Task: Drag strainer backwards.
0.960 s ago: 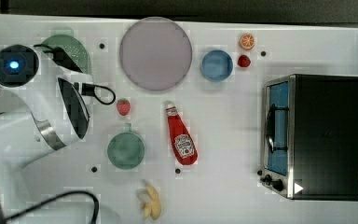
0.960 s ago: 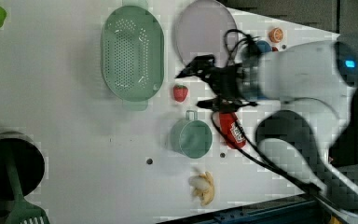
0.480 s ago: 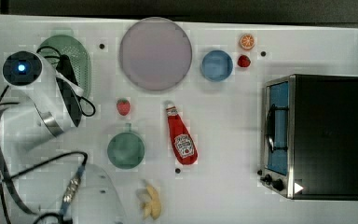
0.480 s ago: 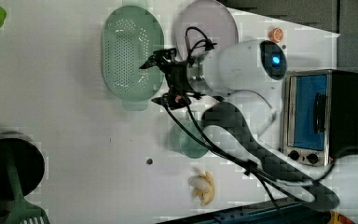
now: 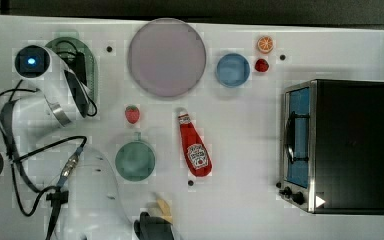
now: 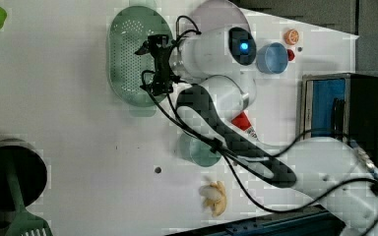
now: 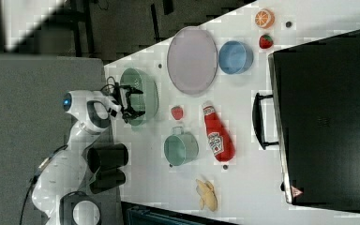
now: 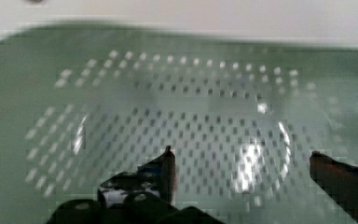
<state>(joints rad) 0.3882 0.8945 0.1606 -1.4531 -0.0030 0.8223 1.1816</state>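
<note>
On the white table (image 5: 240, 210), the biggest item is the black toaster oven (image 5: 337, 145) at the top view's right edge, its glass door facing the table's middle. Next in size comes the white robot arm (image 6: 226, 98), bent over the top view's upper left corner, where the strainer (image 6: 128, 59) lies beside the large pale round plate (image 5: 167, 57). The arm's gripper (image 6: 153, 66) hangs over the strainer's right half in the left view, jaws wide apart and holding nothing; in the wrist view the two fingertips (image 8: 168, 163) stand above the holed floor of the bowl, and whether they touch it cannot be told. A red ketchup bottle (image 5: 193, 145) lies flat near the table's middle, with the round teal cup (image 5: 135, 161) to the top view's left of it. The blue bowl (image 5: 232, 69) sits just right of the plate in the top view. A banana (image 7: 207, 193), a strawberry (image 5: 132, 114) above the cup, an orange half (image 5: 265, 44) and a second small strawberry (image 5: 261, 65) are the smallest things.
</note>
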